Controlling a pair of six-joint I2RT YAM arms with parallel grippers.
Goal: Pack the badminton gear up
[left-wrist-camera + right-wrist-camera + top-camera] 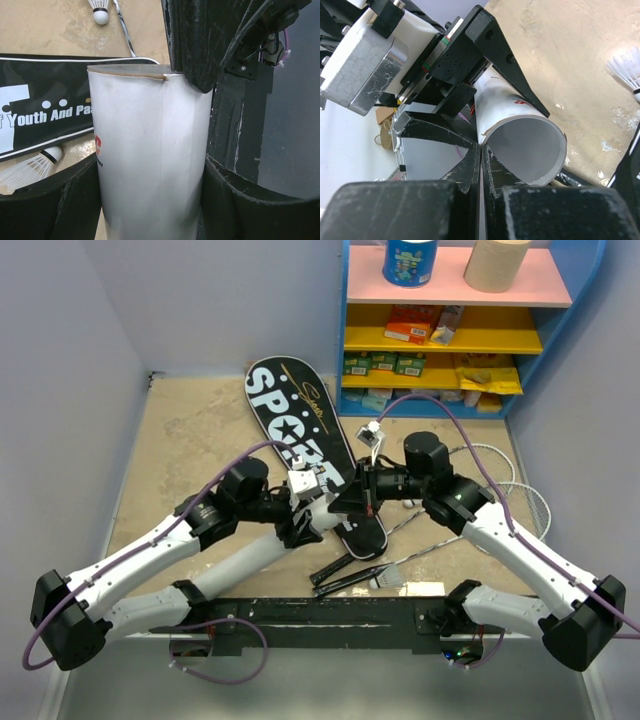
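Table: a sandy surface point(200, 430) with both arms bolted at its near edge. The arms meet over its middle.
Shelf: a blue unit with coloured boards point(445, 288) stands at the far right corner. A blue-wrapped roll point(410, 260) and a beige roll point(497, 262) sit on its top board.
Bag: the black racket-shaped bag point(290, 405) lettered SPORT lies flat on a diagonal. Its wide end is toward the far wall and its narrow end passes under the two wrists.
Rackets: two silver-framed rackets point(335, 567) lie on the table to the right of the bag. Their black handles are near the arm bases and their heads are out by the right arm.
White tube: the tube point(150, 150) is held off the table above the bag's narrow end, with its open mouth point(497, 97) facing the right wrist camera.
Left gripper: the left gripper point(150, 200) is clamped across the tube's body, one finger touching each side.
Right gripper: the jaws of the right gripper point(481, 155) are pressed together right at the tube's rim. I cannot tell whether the wall is nipped between them.
Shuttlecocks: one shuttlecock point(388, 580) lies by the racket handles and another point(30, 170) lies just beside the bag's edge. A third point(100, 10) lies farther off on bare table.
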